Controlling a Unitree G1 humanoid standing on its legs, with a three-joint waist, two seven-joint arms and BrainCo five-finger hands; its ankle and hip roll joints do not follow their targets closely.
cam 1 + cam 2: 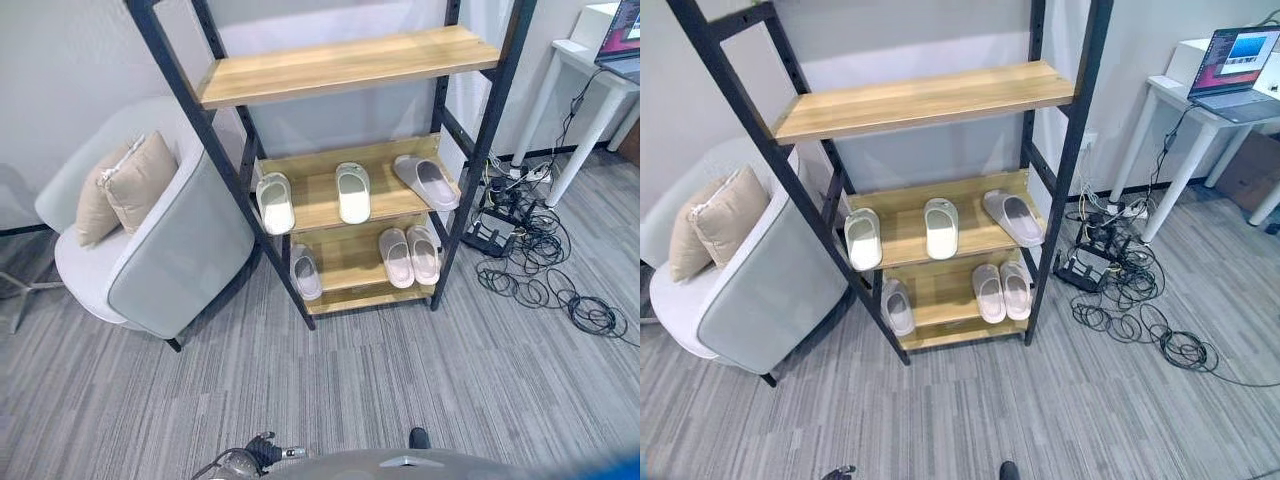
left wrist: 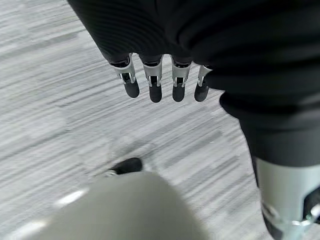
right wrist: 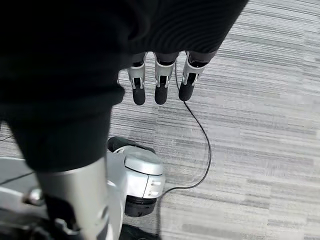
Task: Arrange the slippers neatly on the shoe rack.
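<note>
Slippers (image 1: 353, 192) six on shoe rack (image 1: 340, 62), three per shelf, left hand (image 2: 155, 80) and right hand (image 3: 160, 80) spread, empty

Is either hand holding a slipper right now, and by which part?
Nothing is held. The left hand and right hand hang open above the floor.

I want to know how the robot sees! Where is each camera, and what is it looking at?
Left eye view: on the head, looking down at the shoe rack with slippers.
Right eye view: beside it, same rack, plus a laptop.
Left wrist view: on the left wrist, looking past the left hand at the floor.
Right wrist view: same for the right hand.
Both eye views share the armchair.
</note>
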